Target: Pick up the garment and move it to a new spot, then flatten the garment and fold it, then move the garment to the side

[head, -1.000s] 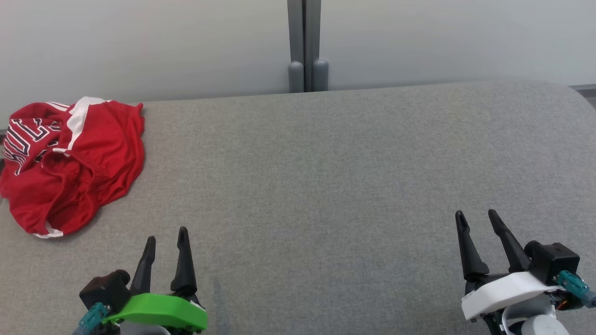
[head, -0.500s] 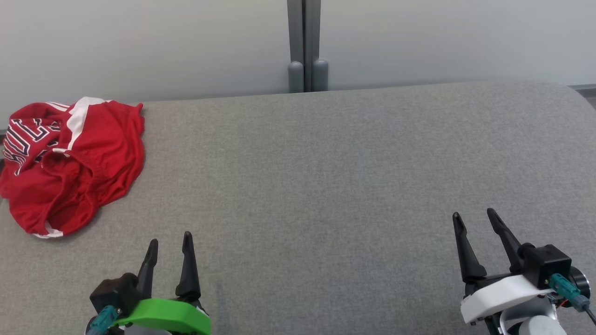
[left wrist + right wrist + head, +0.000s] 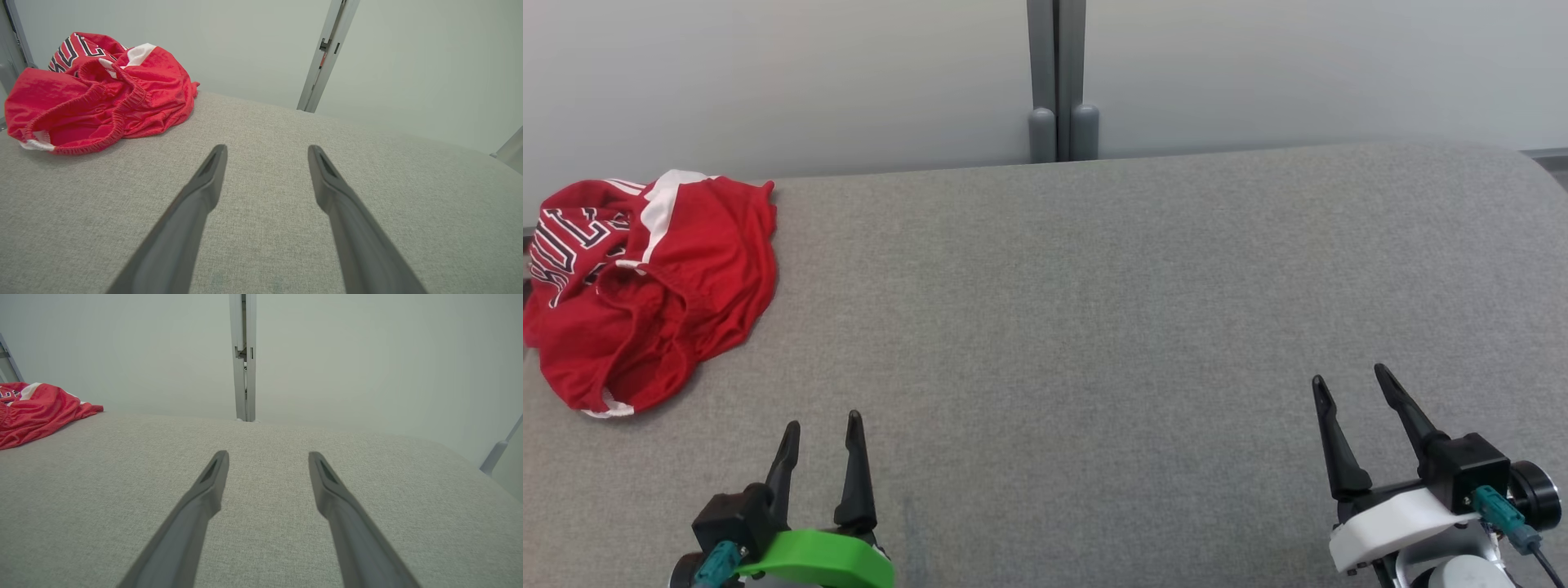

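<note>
The garment (image 3: pixel 654 286) is a crumpled red piece with white trim and dark lettering, heaped at the far left of the grey padded table (image 3: pixel 1094 310). In the left wrist view the garment (image 3: pixel 102 94) lies up and left of my fingers, its elastic waistband facing me. A corner of the garment (image 3: pixel 36 410) shows at the left edge of the right wrist view. My left gripper (image 3: pixel 823 425) is open and empty at the lower left, well short of the cloth. At the lower right my right gripper (image 3: pixel 1349 377) is open and empty too.
A grey post (image 3: pixel 1058 82) rises against the pale wall behind the table's far edge. The garment sits close to the table's left edge. Bare grey surface stretches between the two grippers and across the right half.
The left gripper has drawn back slightly toward the bottom of the head view. The garment has not moved.
</note>
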Robot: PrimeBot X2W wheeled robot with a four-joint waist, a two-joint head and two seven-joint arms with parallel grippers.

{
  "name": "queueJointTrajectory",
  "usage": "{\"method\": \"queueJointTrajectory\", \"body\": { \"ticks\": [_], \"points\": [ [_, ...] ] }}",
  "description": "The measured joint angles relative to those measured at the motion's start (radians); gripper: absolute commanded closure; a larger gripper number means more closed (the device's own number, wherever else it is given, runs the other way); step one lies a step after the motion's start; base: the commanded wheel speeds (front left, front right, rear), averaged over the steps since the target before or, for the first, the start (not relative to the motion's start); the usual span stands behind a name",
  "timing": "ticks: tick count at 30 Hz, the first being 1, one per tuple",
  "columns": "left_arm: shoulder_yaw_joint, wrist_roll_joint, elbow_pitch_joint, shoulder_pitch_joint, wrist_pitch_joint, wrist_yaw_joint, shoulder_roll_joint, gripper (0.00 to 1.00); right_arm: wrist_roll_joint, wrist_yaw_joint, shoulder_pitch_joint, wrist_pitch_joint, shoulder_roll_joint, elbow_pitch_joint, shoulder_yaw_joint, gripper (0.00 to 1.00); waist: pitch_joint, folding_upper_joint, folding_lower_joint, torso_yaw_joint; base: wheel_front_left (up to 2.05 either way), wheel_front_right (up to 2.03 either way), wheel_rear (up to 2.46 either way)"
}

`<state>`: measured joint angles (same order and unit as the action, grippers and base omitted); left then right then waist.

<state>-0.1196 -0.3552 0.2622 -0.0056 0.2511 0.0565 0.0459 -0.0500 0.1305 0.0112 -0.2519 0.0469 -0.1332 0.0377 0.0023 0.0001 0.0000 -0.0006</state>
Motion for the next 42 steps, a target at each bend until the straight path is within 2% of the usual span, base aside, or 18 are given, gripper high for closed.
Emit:
{"method": "queueJointTrajectory", "body": {
  "ticks": [6, 27, 33, 42],
  "points": [
    [-0.003, 0.03, 0.004, 0.001, 0.012, -0.004, 0.0, 0.0, 0.043, 0.0, 0.0, -0.01, 0.001, 0.005, -0.002, 0.0, 0.001, 0.0, 0.0, -0.001, 0.0, 0.0, 0.0],
    [-0.011, 0.032, 0.02, 0.002, 0.013, -0.004, 0.001, 0.0, 0.037, 0.0, -0.005, -0.01, 0.001, 0.005, 0.01, 0.0, -0.002, 0.0, 0.0, 0.017, 0.0, 0.0, 0.0],
    [-0.015, 0.032, 0.019, 0.001, 0.013, -0.004, 0.001, 0.0, 0.032, 0.0, -0.016, -0.01, 0.002, 0.006, 0.01, 0.0, -0.005, 0.0, 0.0, 0.067, 0.0, 0.0, 0.0],
    [0.016, 0.04, 0.014, 0.006, 0.013, -0.005, 0.001, 0.0, 0.028, 0.001, -0.019, -0.01, 0.001, 0.005, -0.001, 0.0, -0.007, 0.0, 0.0, 0.199, 0.0, 0.0, 0.0]
  ]
}}
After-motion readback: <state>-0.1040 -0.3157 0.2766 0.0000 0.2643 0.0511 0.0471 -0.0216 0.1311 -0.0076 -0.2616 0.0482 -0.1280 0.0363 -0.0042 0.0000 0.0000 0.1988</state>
